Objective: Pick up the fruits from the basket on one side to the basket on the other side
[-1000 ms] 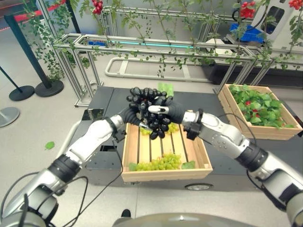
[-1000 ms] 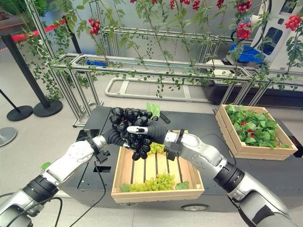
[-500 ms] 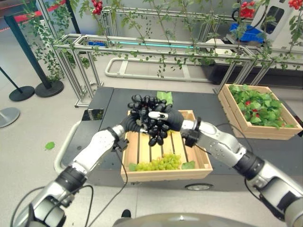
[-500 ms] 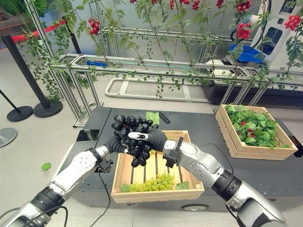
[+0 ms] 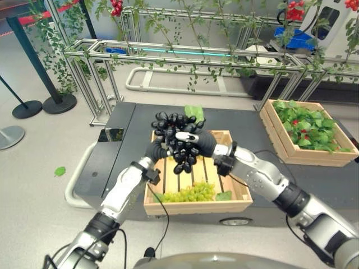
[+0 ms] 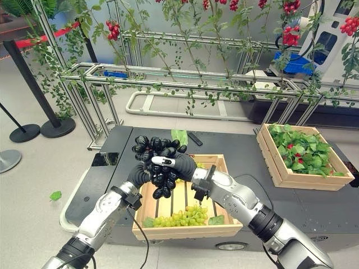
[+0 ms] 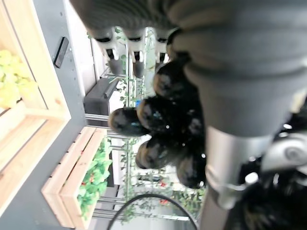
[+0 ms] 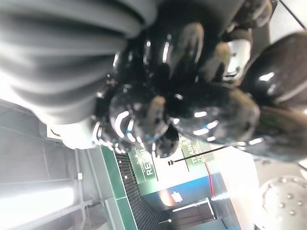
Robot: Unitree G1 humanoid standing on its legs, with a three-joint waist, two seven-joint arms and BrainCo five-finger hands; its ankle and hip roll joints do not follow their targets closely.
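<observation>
Above the slatted wooden crate (image 5: 241, 193), the right hand (image 5: 196, 143) curls round glossy black grapes (image 5: 176, 131), the left hand open beside them; bumpy green grapes (image 5: 188, 193) lie below.

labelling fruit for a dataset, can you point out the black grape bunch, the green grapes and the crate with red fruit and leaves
black grape bunch (image 5: 175, 130), left eye view, upper berries of the cluster
green grapes (image 5: 189, 193), left eye view, middle of the bunch in the near crate
crate with red fruit and leaves (image 5: 305, 158), left eye view, its front wooden wall

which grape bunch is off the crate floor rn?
The black grape bunch, held up in the right hand over the near crate. The green bunch lies on the slats.
</observation>
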